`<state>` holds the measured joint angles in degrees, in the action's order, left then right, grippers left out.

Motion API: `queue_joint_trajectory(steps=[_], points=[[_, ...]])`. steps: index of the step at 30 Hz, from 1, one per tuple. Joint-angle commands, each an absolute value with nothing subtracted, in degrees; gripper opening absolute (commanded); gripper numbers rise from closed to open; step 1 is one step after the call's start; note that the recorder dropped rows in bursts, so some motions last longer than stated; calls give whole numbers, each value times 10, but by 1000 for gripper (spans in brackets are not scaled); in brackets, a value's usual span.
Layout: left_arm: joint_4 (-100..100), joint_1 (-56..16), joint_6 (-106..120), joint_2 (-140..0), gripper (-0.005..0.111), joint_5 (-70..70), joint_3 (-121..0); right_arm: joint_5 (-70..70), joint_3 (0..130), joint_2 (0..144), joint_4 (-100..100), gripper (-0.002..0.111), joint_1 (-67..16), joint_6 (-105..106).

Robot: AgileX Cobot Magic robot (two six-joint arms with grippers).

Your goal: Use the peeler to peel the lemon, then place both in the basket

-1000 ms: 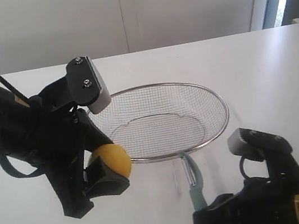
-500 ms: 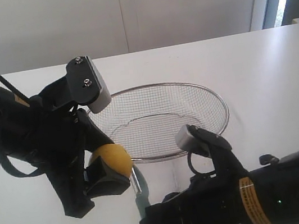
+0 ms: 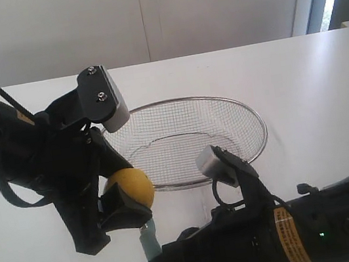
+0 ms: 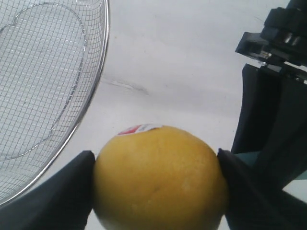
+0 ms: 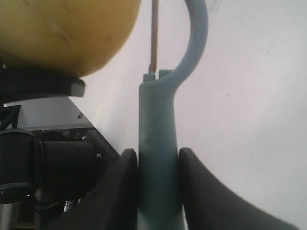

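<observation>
Left gripper (image 4: 156,189) is closed on the lemon (image 3: 130,186), with one black pad against each side of the fruit and the jaws spread wide to take it. The lemon is held clear of the white table (image 3: 313,82), just outside the near-left rim of the wire mesh basket (image 3: 170,185). Its skin is smooth and yellow. A small red-and-white sticker (image 4: 139,128) sits on its upper surface.

Right gripper (image 5: 157,187) is closed on the peeler (image 5: 156,124), gripping the pale teal handle between both fingers, jaws narrowly spaced. The right arm lies across the near side of the scene, reaching left of the middle. The peeler's handle shows just near of the lemon in the exterior view, pointing up toward it. In the right wrist view the curved head and thin metal blade stand just beside the lemon; whether the blade touches the skin cannot be determined.

The basket rests on the table at centre, with nothing seen inside it, and is partly hidden by both arms.
</observation>
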<state>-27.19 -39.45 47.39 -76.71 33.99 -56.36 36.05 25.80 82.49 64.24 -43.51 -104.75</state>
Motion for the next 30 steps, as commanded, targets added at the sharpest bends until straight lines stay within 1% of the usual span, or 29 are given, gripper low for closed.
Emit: queue_joint_trajectory(steps=[1, 11, 17, 30], points=[[-286, -394, 472, -760, 0, 344, -560, 346, 263, 810, 638, 0, -434, -1037], [-286, -394, 472, -760, 0, 344, -560, 285, 259, 758, 642, 0, -434, -1042], [-286, -394, 472, -760, 0, 344, -560, 276, 254, 720, 647, 0, -434, -1044], [-286, -394, 472, -760, 0, 344, -560, 203, 237, 640, 692, 0, -434, -1098]])
